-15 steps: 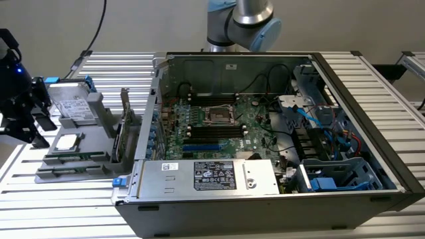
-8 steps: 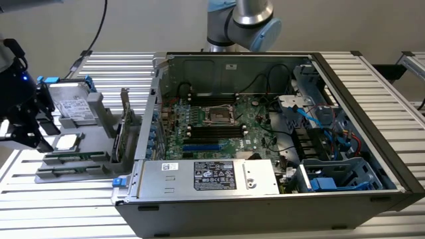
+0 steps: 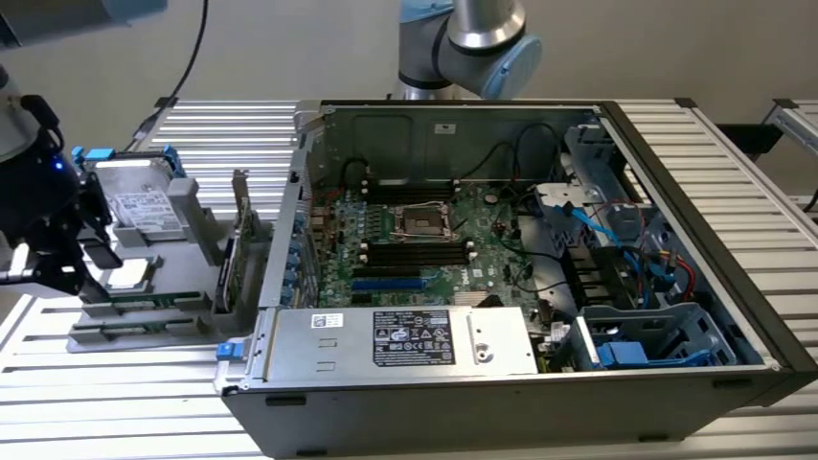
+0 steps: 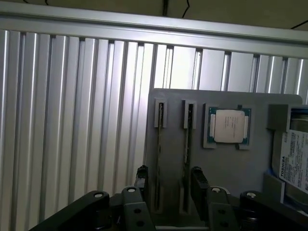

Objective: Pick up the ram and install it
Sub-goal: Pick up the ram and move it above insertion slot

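Soft, even light fills the exterior view; the ribbed worktop (image 3: pixel 729 163) shines pale and the case (image 3: pixel 511 402) interior sits in shade. In the wrist view, bright glare streaks the worktop slats; the foreground is dark.

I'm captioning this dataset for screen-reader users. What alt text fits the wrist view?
The open gripper hovers over a grey holder on a ribbed metal table, its black fingers either side of two ram sticks standing edge-on in slots. Beside them sit a processor chip and a hard drive.
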